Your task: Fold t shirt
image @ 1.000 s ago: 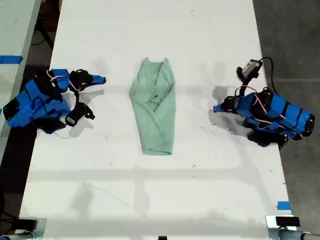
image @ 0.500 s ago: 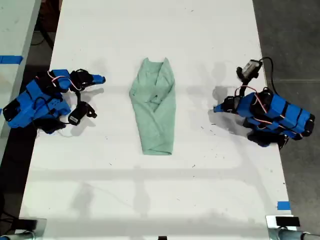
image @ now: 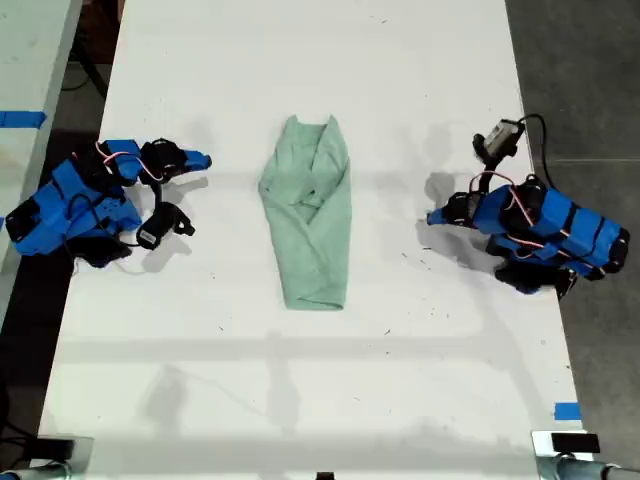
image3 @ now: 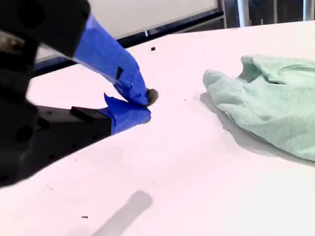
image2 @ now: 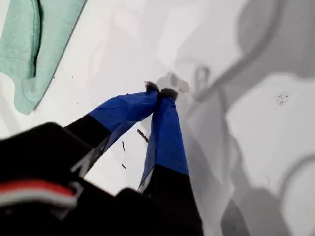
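Note:
The t shirt (image: 310, 215) is a pale mint-green bundle, lying lengthwise in the middle of the white table (image: 300, 400). My first gripper (image: 432, 217) rests on the table at the exterior view's right. It is shut and empty, and its tip points at the shirt from a short gap. In its wrist view the blue fingertips (image2: 160, 92) touch, with the t shirt (image2: 29, 49) off to one side. My second gripper (image: 205, 159) lies at the exterior view's left, shut and empty, level with the shirt's collar end. Its wrist view shows the gripper (image3: 146, 105) a little short of the t shirt (image3: 275, 108).
A second pale table (image: 30, 60) with blue tape stands past the exterior view's left edge. Dark floor (image: 590, 60) runs along the exterior view's right. A blue tape mark (image: 566, 410) sits near the table's front corner at the exterior view's right. Small dark specks dot the tabletop.
The arm at the exterior view's left has shifted slightly, its body and wrist camera settling a little. The other arm and the shirt have not moved.

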You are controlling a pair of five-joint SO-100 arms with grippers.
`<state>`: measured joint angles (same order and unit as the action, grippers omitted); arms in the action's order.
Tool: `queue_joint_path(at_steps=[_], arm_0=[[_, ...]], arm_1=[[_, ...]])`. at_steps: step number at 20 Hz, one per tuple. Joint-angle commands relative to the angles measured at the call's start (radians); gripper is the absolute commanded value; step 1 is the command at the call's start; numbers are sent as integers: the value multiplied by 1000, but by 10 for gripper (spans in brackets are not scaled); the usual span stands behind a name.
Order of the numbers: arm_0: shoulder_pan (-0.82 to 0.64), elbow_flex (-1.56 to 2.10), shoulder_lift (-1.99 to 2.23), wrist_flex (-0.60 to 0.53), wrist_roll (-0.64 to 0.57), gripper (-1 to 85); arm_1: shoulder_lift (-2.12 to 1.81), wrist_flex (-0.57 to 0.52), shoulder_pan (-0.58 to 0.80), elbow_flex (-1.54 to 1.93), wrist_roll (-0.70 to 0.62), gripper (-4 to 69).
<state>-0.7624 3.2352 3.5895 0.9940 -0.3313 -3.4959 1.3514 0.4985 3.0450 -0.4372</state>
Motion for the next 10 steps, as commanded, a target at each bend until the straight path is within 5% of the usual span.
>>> queue_joint_path(at_steps=[1,10], arm_0=[[11,25,9,-3,14,-3],[9,28,9,-3,17,-3]], arm_1=[[-11,3,-6,54,2,12],[-11,3,-14,54,3,12]])
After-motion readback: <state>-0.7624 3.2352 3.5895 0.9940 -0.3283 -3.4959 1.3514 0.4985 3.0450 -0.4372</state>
